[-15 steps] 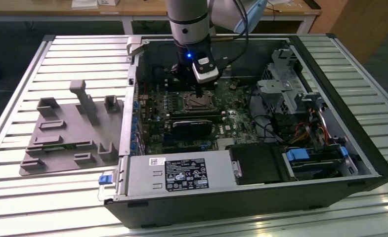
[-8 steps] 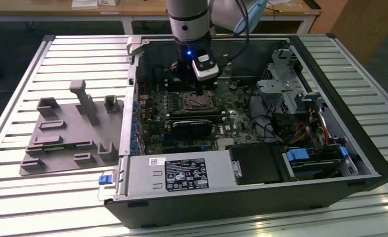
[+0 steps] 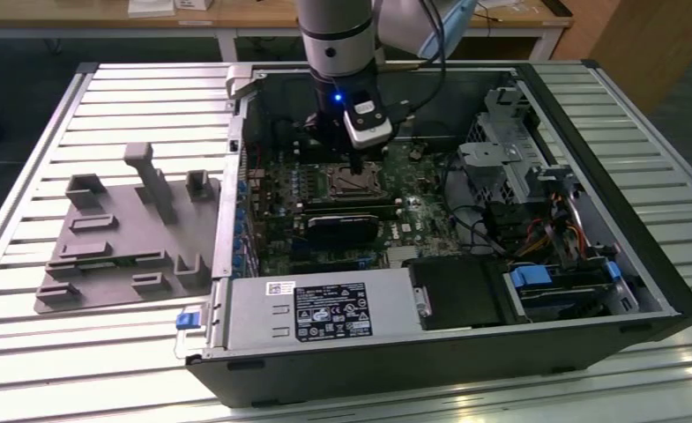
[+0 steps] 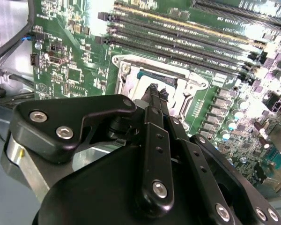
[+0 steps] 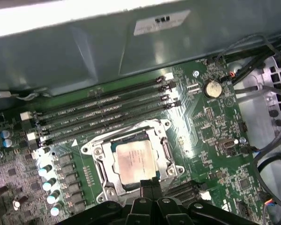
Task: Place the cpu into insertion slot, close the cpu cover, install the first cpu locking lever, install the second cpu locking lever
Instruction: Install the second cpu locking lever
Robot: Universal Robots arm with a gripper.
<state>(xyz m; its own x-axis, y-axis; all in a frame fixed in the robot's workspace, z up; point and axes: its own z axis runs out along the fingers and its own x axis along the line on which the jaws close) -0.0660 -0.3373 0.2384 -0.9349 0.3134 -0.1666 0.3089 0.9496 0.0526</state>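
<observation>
With the chip (image 5: 132,161) seated in its socket (image 3: 331,183) at the exterior view's centre under the metal frame (image 5: 166,151), best to press the closed, empty jaws straight down on the frame's edge, never the chip.

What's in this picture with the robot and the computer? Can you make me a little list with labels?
place: open computer case on a slatted table
arm: reaching down into the case
gripper: shut, holding nothing, at the edge of the socket
chip: sitting in the socket, silver top showing
metal cover: lying flat around the chip
board: green, with long black slots next to the socket
beside the case: grey holder tray, on the exterior view's left
</observation>
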